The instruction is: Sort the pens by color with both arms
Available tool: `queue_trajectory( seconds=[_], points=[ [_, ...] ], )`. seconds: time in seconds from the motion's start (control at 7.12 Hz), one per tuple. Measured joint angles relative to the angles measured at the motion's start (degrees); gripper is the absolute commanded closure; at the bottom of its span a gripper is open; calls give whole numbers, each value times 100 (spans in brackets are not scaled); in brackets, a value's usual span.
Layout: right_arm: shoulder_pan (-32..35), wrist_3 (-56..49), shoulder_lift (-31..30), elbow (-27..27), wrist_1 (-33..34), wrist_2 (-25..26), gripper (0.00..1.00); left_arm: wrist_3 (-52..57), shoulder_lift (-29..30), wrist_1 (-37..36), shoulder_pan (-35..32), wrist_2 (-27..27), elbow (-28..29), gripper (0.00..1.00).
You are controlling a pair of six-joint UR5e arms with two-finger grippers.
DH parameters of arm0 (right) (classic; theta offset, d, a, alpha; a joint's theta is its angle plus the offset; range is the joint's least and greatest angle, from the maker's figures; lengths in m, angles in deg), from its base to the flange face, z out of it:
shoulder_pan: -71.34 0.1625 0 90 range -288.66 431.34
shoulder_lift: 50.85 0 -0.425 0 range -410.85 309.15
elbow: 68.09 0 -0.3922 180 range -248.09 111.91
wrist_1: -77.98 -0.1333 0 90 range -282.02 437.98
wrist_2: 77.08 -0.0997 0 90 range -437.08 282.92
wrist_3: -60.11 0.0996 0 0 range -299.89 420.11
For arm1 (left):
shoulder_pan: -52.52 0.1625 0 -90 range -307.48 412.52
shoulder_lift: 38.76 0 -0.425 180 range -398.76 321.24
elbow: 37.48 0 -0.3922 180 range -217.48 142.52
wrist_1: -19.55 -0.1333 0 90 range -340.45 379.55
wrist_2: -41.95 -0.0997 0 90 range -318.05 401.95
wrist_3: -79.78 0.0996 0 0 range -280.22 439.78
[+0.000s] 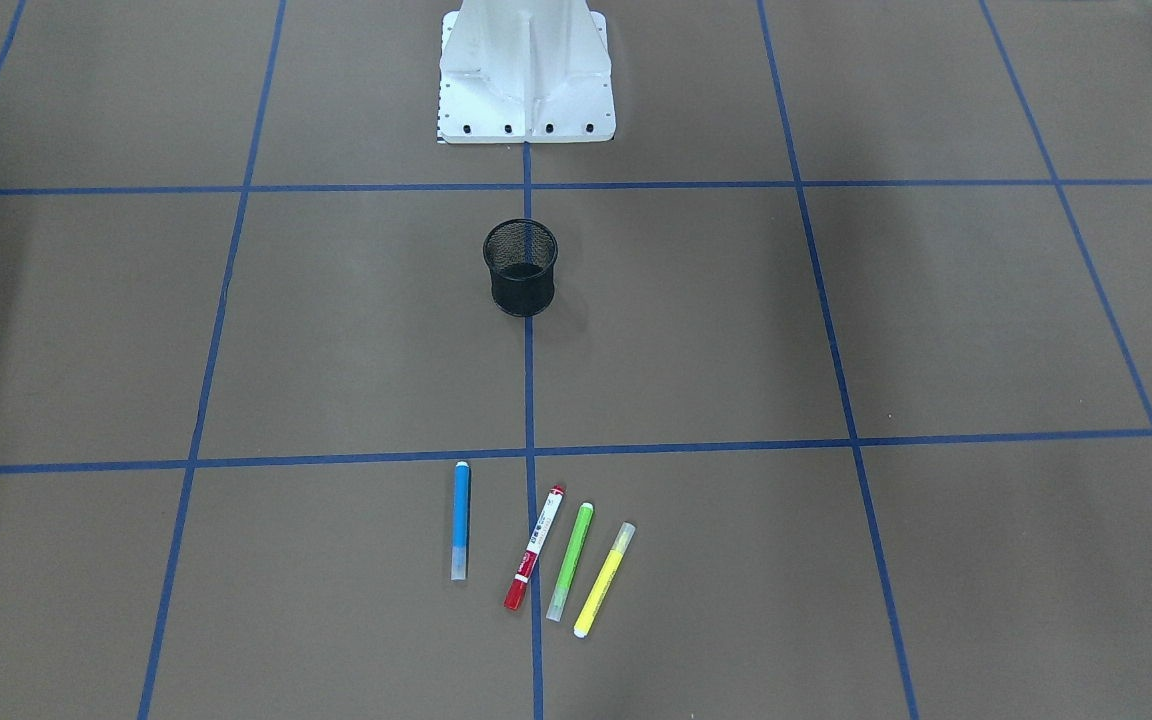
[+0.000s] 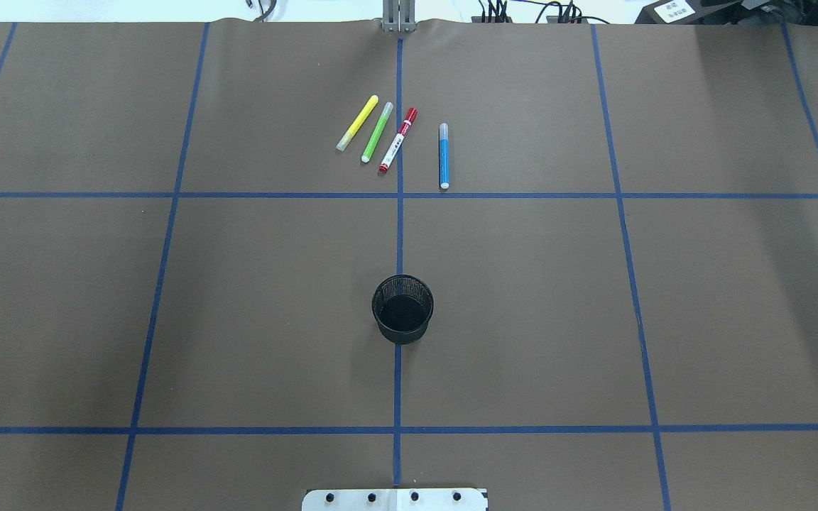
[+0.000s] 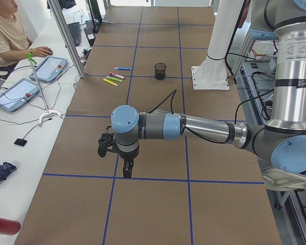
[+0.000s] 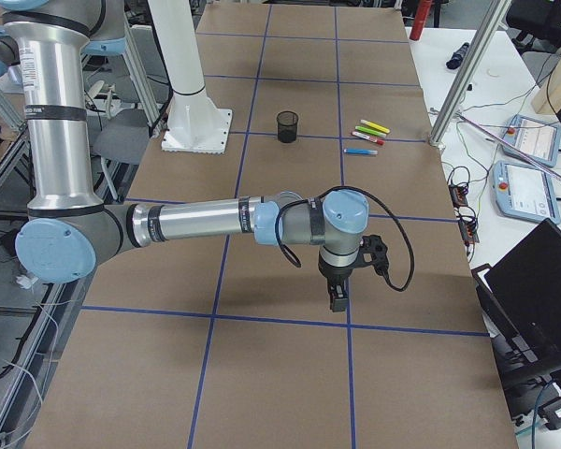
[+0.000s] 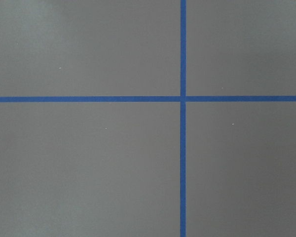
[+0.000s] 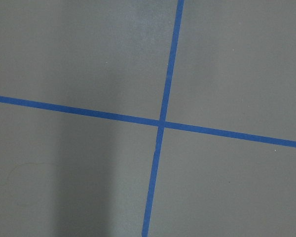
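Note:
Four pens lie side by side on the brown table, on the side far from the robot base: a blue pen (image 1: 460,520) (image 2: 444,155), a white pen with red cap (image 1: 534,548) (image 2: 397,140), a lime green pen (image 1: 570,561) (image 2: 377,132) and a yellow pen (image 1: 604,579) (image 2: 357,123). My left gripper (image 3: 126,171) shows only in the exterior left view, pointing down over the table's left end, far from the pens. My right gripper (image 4: 337,297) shows only in the exterior right view, over the right end. I cannot tell whether either is open or shut.
A black mesh cup (image 1: 520,267) (image 2: 402,309) stands upright on the centre tape line between the base plate (image 1: 526,90) and the pens. Blue tape lines grid the table. An operator (image 3: 10,35) sits at a side desk with tablets.

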Motion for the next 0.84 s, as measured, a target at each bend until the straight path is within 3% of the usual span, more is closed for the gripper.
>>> queue_trajectory(
  seconds=[0.84],
  points=[
    [0,1,-20,-51,3,-4,1,-40,-7,-7,9,-35,76,0]
  ],
)
